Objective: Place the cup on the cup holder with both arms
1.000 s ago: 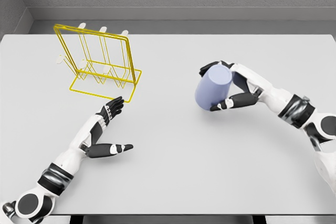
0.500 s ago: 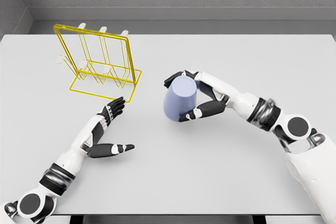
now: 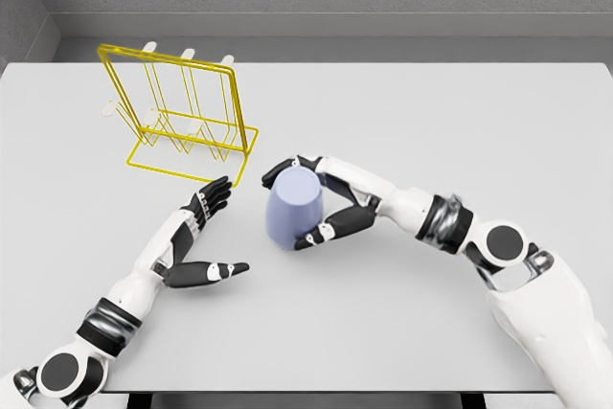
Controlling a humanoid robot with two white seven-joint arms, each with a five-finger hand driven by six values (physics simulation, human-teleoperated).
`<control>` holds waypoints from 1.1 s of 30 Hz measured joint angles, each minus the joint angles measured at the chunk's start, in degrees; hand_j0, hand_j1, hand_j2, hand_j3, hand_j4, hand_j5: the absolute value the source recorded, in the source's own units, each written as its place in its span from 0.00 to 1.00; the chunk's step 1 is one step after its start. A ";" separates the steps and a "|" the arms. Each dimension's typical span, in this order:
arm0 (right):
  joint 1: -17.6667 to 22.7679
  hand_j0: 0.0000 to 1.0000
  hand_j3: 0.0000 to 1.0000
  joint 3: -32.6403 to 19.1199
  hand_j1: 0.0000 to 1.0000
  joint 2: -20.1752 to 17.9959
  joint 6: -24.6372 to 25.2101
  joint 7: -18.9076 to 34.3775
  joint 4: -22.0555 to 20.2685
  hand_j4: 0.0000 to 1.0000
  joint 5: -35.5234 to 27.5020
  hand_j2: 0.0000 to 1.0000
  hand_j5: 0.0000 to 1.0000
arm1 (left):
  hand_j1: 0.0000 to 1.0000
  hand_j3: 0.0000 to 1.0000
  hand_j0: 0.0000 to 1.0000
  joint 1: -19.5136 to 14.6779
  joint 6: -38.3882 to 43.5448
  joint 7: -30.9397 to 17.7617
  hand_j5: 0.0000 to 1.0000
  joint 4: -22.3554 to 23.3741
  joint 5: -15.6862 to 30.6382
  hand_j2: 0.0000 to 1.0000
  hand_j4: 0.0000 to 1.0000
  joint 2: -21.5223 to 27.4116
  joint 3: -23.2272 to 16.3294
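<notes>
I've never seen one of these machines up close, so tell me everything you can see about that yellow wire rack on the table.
The yellow wire rack is a thin metal-looking frame: a flat rectangular base on the grey table, with a tall rectangular frame leaning above it and slanted prongs tipped with pale caps. It stands at the far left. No cup hangs on it, and nothing touches it. The left hand hovers open just in front of its base.
</notes>
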 measured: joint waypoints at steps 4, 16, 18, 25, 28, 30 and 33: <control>0.00 0.67 0.67 0.81 0.67 0.45 -0.01 0.00 0.16 0.67 0.81 0.67 0.67 | 1.00 1.00 1.00 -0.09 0.02 -0.05 1.00 0.00 0.00 1.00 1.00 -0.07 0.04; 0.35 0.67 0.67 1.12 0.67 0.84 -0.19 0.00 1.72 0.67 2.12 0.67 0.67 | 1.00 1.00 1.00 -0.18 -0.02 -0.16 1.00 0.23 -0.76 1.00 1.00 -0.40 -0.26; 0.62 0.68 0.68 1.21 0.68 0.86 -0.23 0.00 1.99 0.68 2.61 0.68 0.68 | 1.00 1.00 1.00 -0.26 -0.03 -0.12 1.00 0.25 -0.91 1.00 1.00 -0.65 -0.32; 0.35 0.98 0.98 1.27 0.98 1.80 -0.56 0.00 2.33 0.98 3.48 0.98 0.98 | 1.00 1.00 1.00 -0.26 -0.03 0.01 1.00 0.33 -1.04 1.00 1.00 -1.35 -0.24; 0.26 0.99 0.99 1.26 0.99 2.20 -0.61 0.00 2.88 0.99 3.57 0.99 0.99 | 1.00 1.00 1.00 -0.26 -0.03 0.02 1.00 0.34 -1.05 1.00 1.00 -1.44 -0.12; 0.18 1.00 1.00 1.24 1.00 2.38 -0.62 0.00 3.24 1.00 3.58 1.00 1.00 | 1.00 1.00 1.00 -0.26 -0.03 0.01 1.00 0.34 -1.05 1.00 1.00 -1.47 -0.08; 0.09 1.00 1.00 1.17 1.00 2.48 -0.67 0.01 3.91 1.00 3.57 1.00 1.00 | 1.00 1.00 1.00 -0.26 -0.03 0.00 1.00 0.33 -1.05 1.00 1.00 -1.49 -0.05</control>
